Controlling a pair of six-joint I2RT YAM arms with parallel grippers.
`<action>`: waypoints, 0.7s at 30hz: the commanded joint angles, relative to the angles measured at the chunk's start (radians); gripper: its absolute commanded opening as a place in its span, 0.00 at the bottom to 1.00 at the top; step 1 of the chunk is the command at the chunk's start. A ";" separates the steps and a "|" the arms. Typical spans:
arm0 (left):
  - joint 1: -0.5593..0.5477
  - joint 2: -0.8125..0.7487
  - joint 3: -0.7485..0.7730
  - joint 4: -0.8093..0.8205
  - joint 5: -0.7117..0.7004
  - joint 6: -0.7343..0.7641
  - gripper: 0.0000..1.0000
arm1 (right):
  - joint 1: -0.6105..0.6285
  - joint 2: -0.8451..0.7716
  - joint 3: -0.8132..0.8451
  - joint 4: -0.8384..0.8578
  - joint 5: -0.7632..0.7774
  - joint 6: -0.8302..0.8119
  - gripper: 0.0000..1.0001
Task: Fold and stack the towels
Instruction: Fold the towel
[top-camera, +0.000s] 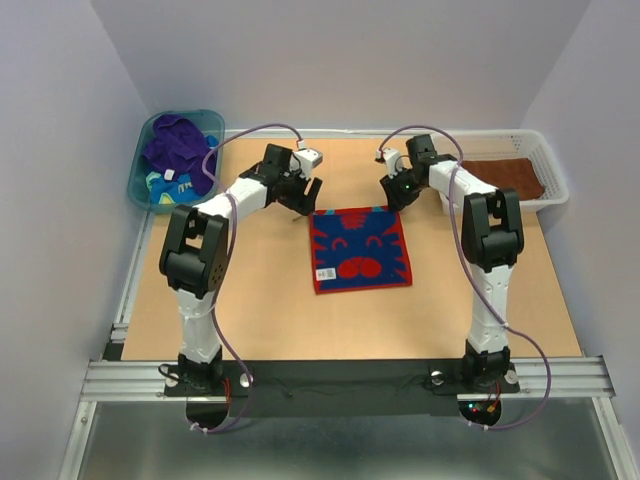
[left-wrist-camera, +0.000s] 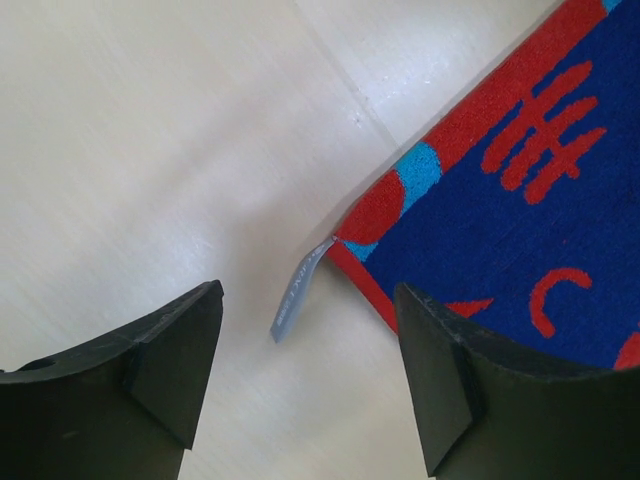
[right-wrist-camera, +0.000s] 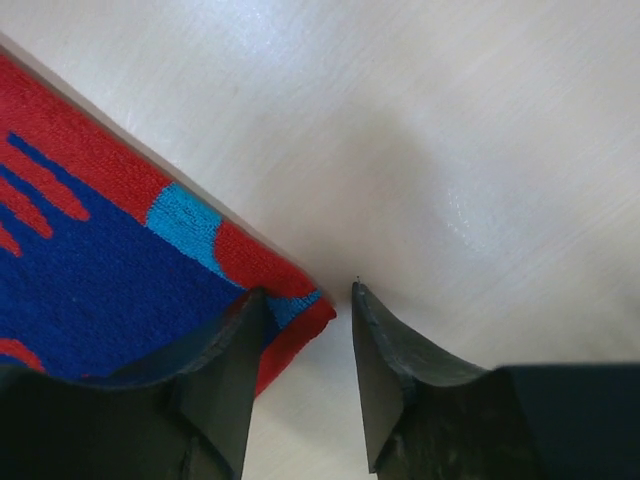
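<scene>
A blue towel with red marks (top-camera: 360, 248) lies spread flat on the table's middle. My left gripper (top-camera: 305, 200) hovers at its far left corner, open; in the left wrist view the left gripper (left-wrist-camera: 310, 340) has bare table and the towel's grey tag (left-wrist-camera: 297, 292) between its fingers, with the towel (left-wrist-camera: 500, 230) beside the right finger. My right gripper (top-camera: 392, 195) is at the far right corner. In the right wrist view the right gripper (right-wrist-camera: 305, 330) stands open, the towel's corner (right-wrist-camera: 120, 260) reaching under the left finger (right-wrist-camera: 225, 380), nothing pinched.
A teal tub (top-camera: 143, 150) at the back left holds a purple towel (top-camera: 178, 148) and a teal-and-yellow one (top-camera: 160, 188). A white mesh basket (top-camera: 545, 165) at the back right holds a brown towel (top-camera: 505, 175).
</scene>
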 joint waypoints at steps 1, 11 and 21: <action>0.003 0.045 0.082 -0.020 0.037 0.078 0.78 | -0.019 0.040 0.028 -0.048 -0.053 -0.033 0.37; 0.001 0.149 0.192 -0.072 0.095 0.082 0.69 | -0.021 0.077 0.028 -0.101 -0.076 -0.047 0.08; 0.003 0.247 0.293 -0.111 0.174 0.075 0.57 | -0.021 0.086 0.020 -0.120 -0.094 -0.053 0.02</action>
